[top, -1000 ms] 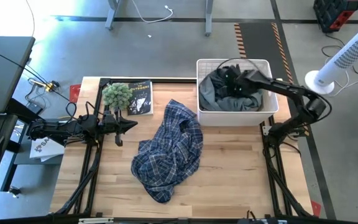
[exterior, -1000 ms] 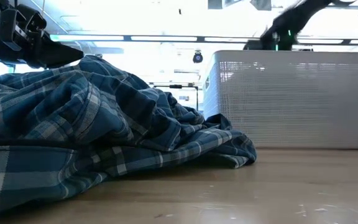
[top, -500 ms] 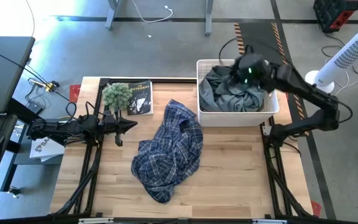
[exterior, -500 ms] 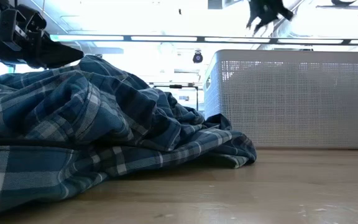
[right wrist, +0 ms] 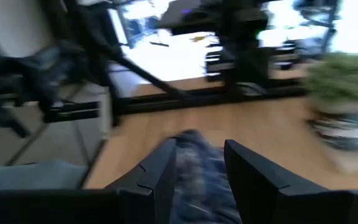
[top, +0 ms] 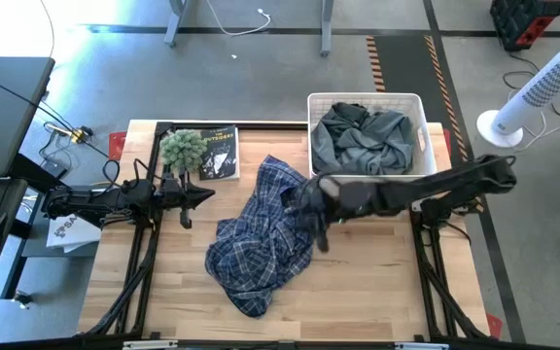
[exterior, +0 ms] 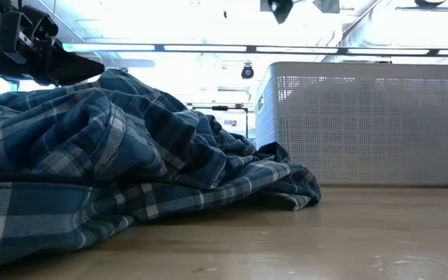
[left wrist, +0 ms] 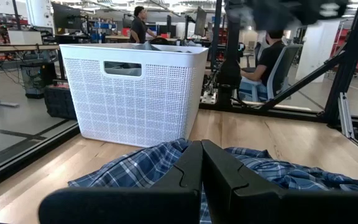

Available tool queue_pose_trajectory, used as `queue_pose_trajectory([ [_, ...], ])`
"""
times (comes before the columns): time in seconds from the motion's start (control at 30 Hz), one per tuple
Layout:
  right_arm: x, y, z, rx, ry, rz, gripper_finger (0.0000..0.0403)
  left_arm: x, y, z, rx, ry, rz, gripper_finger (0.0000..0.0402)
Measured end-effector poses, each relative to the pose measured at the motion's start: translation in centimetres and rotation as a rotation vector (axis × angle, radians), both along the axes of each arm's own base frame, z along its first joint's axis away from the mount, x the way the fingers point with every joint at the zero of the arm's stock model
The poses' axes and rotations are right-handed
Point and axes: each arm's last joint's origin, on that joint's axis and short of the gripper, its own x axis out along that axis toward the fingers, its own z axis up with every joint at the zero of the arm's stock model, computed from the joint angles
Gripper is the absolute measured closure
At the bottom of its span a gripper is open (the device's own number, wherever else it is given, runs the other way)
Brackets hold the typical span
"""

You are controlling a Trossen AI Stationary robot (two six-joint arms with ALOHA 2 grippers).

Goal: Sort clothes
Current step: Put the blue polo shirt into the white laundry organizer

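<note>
The left claw (top: 205,195) waits at the bench's (top: 377,282) left side, fingers pressed together, beside the plant (top: 182,148). The plaid shirt (top: 263,236) lies crumpled mid-bench. The right claw (top: 311,212), fingers spread and holding nothing, hovers over the shirt's right edge. Grey-blue clothes (top: 366,139) fill the basket (top: 366,183) at far right.

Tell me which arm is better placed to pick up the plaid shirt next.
Right. The right claw hangs open directly over the plaid shirt, while the left claw, shut, waits off the shirt's edge near the plant.
</note>
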Motion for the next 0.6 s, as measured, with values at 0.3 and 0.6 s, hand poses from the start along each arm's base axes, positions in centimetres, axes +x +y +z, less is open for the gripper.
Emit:
queue_pose_trajectory([
  [0.3, 4.5, 3.9, -3.7, 0.098, 0.098, 0.146, 0.0240, 0.0, 0.0, 0.0, 0.000, -0.002, 0.000, 0.0400],
  [0.6, 8.7, 4.6, -5.0, -0.021, 0.290, 0.158, 0.0145, 0.0, 0.0, 0.0, 0.000, -0.002, 0.000, 0.0400],
])
